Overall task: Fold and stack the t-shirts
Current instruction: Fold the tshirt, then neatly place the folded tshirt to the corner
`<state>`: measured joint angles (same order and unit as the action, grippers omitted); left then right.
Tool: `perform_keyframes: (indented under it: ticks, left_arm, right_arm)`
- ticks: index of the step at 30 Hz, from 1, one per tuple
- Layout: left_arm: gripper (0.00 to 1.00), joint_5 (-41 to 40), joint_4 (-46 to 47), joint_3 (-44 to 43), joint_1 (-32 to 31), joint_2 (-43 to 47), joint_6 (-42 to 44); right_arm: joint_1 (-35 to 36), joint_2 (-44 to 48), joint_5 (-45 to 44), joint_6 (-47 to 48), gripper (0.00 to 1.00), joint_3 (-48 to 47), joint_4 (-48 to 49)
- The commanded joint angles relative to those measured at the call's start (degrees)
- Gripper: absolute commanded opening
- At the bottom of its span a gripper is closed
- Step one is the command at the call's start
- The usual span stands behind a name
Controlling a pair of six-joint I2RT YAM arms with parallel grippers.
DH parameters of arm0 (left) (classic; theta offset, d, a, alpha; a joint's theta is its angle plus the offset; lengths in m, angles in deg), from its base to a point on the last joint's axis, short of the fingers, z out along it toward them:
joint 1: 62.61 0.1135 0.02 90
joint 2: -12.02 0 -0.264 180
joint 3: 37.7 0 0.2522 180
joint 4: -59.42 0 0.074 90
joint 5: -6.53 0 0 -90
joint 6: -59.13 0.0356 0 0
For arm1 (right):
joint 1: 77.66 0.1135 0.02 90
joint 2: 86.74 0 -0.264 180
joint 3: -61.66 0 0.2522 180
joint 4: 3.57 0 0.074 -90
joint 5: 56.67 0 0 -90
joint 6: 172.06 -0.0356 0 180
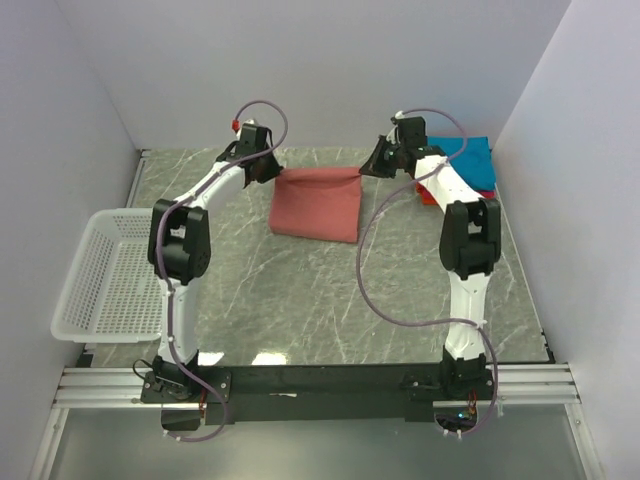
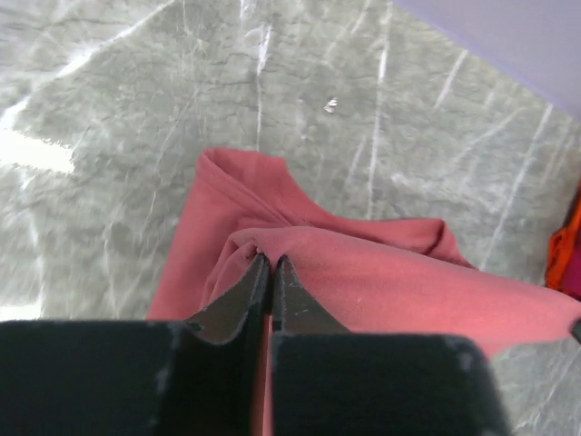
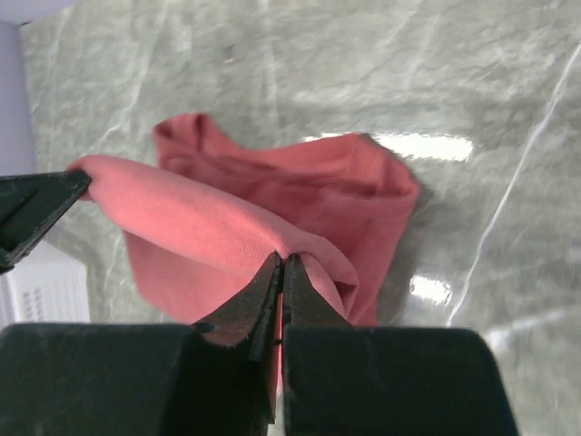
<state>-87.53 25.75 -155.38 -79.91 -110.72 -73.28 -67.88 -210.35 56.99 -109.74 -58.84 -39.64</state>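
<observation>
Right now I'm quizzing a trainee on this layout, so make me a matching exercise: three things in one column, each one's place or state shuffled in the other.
1 salmon t-shirt
2 teal t-shirt
3 white mesh basket

A at the left edge of the table
B pinched by the left tool and the right tool
C folded, at the far right

Pairs: 1-B, 2-C, 3-A

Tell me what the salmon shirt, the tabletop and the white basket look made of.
The salmon shirt looks like soft matte knit cloth, probably cotton: it drapes and creases where pinched. The tabletop is grey-green, white-veined and glossy with glare: marble or a marble-look laminate, I cannot tell which. The basket looks like white moulded plastic, an open mesh.
</observation>
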Motion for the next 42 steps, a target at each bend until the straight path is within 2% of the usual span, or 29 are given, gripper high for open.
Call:
perform_keyframes:
  ticks: [1,2,3,4,5,6,10,13,14,16,19,22,27,32,36,42]
  left_arm:
    - [0.08,5.0,1.4,-4.8,2.4,-3.6,1.6]
    - [0.3,5.5,1.5,-5.4,2.5,-4.3,1.3]
    - [0.42,5.5,2.0,-5.6,2.8,-4.7,1.1]
    - [0.64,5.2,1.7,-5.9,2.8,-5.1,1.1]
    - [0.99,4.9,1.4,-6.7,2.8,-5.6,1.7]
    - [0.99,4.6,1.3,-7.0,2.9,-5.6,2.1]
    - [0.99,4.2,2.0,-5.9,2.9,-2.0,2.9]
    - [0.99,4.2,3.1,-1.3,2.9,4.6,3.2]
    - [1.0,4.2,4.6,2.9,2.8,6.6,2.9]
    - [0.99,-0.8,4.8,9.0,2.9,12.7,1.5]
    - [0.99,-7.3,0.5,12.3,2.8,18.4,-0.2]
    - [0.99,-10.7,-4.5,14.5,2.9,21.0,2.8]
    - [0.99,-13.4,-13.1,11.8,2.9,21.3,2.6]
    - [0.99,-8.2,-7.4,18.9,2.8,26.6,4.1]
    - [0.99,-4.6,-4.1,23.1,2.9,30.5,4.5]
    - [0.99,-3.6,-2.9,26.9,2.9,33.9,5.0]
  right_arm:
    - [-1.6,-4.9,1.1,-1.2,0.02,-5.1,-0.5]
    - [-1.6,-5.8,1.1,-1.6,0.16,-5.8,-0.3]
    - [-1.8,-6.6,1.4,-1.5,0.32,-7.6,0.1]
    - [-2.0,-7.5,1.8,-1.4,0.52,-9.0,-0.7]
    - [-2.3,-9.2,2.2,-1.1,0.57,-10.5,-1.4]
    - [-2.5,-9.6,2.8,-0.9,0.64,-13.0,-2.2]
    - [-2.5,-5.1,1.3,0.3,0.69,-10.7,-2.9]
    - [-1.5,3.1,-2.7,1.5,0.75,0.1,0.3]
    - [-1.2,5.0,-4.0,2.0,0.75,3.0,0.9]
    - [0.0,9.9,-7.0,1.8,0.78,10.7,2.2]
    - [1.4,13.8,-8.3,1.8,0.81,18.4,3.3]
    - [3.0,15.1,-10.2,1.8,0.82,22.2,4.7]
    - [5.9,11.3,-14.6,1.9,0.83,17.8,1.6]
    - [8.1,4.4,-18.3,0.3,0.81,11.9,-2.3]
    - [9.4,0.6,-19.1,-1.4,0.74,9.1,-4.7]
    - [11.3,-4.5,-21.3,-2.6,0.7,4.4,-9.8]
